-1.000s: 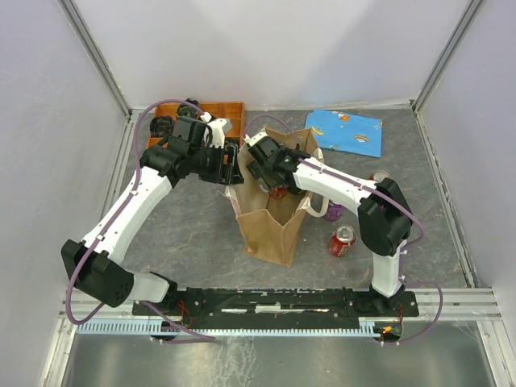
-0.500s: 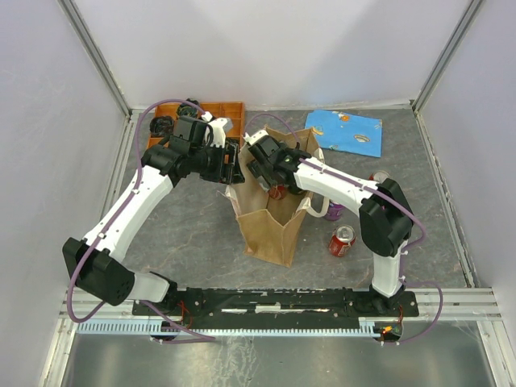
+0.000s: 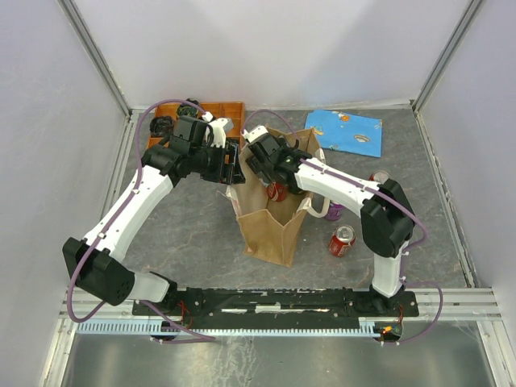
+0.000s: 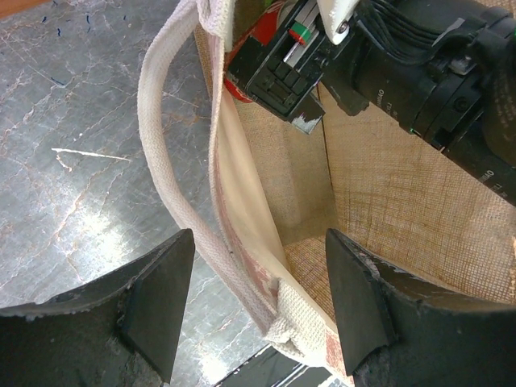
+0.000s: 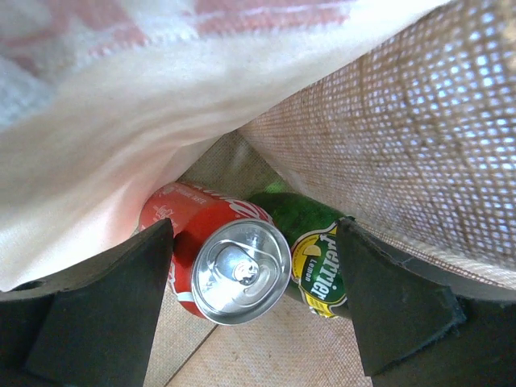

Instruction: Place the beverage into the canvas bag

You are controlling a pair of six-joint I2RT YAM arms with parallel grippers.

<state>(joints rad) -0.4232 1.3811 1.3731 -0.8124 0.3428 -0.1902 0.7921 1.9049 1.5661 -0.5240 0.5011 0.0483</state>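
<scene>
The tan-brown canvas bag (image 3: 270, 230) stands open mid-table, with white loop handles (image 4: 173, 185). My left gripper (image 3: 234, 171) is open and its jaws straddle the bag's left rim and handle (image 4: 258, 302) without pinching them. My right gripper (image 3: 270, 171) is open inside the bag's mouth (image 5: 254, 298). Below it a red soda can (image 5: 218, 250) lies on the bag's floor beside a green Perrier can (image 5: 322, 250), between the spread fingers but not clamped. The red can also shows in the top view (image 3: 276, 192). The bag's woven wall (image 5: 403, 121) is close on the right.
Another red can (image 3: 343, 240) and a purple can (image 3: 335, 211) stand on the table right of the bag, with one more can (image 3: 379, 176) behind my right arm. An orange compartment tray (image 3: 218, 113) is at the back left, a blue flat packet (image 3: 347, 131) at the back right.
My right gripper has drawn slightly up and back in the bag's mouth, leaving the red can more exposed below it. My left arm has not moved.
</scene>
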